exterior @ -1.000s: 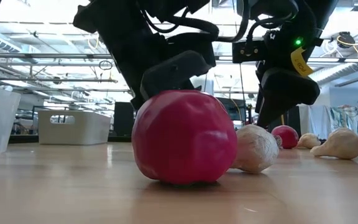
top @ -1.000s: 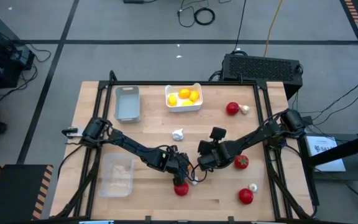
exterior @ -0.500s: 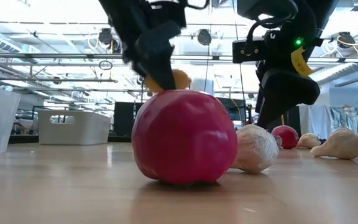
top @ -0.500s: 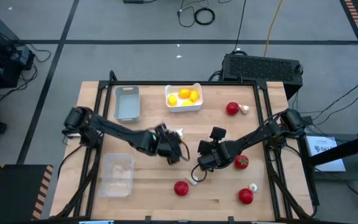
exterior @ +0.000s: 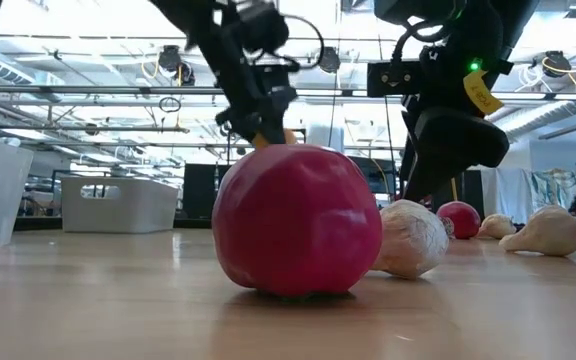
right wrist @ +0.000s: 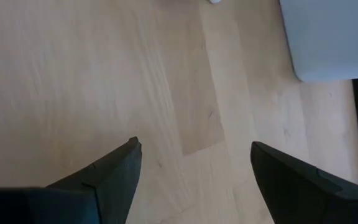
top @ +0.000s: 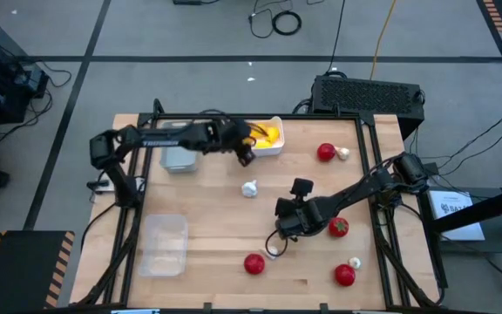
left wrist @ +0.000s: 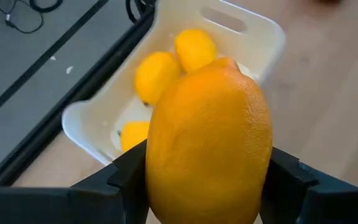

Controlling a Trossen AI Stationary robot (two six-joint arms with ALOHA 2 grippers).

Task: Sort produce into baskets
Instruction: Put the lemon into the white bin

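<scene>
Lemon (left wrist: 209, 140) gripped by left hand (top: 245, 148) at white basket (top: 273, 149) rim near the table's far edge could bounce out if released early; right hand (top: 279, 228) waits open mid-table.

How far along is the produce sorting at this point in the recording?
Done: three lemons lie in the white basket. In hand: the left pincer holds a fourth lemon just over that basket. Left: four tomatoes and several garlic bulbs lie loose on the table; the grey basket looks empty, the clear basket's contents are unclear. The right pincer hangs open mid-table.
</scene>
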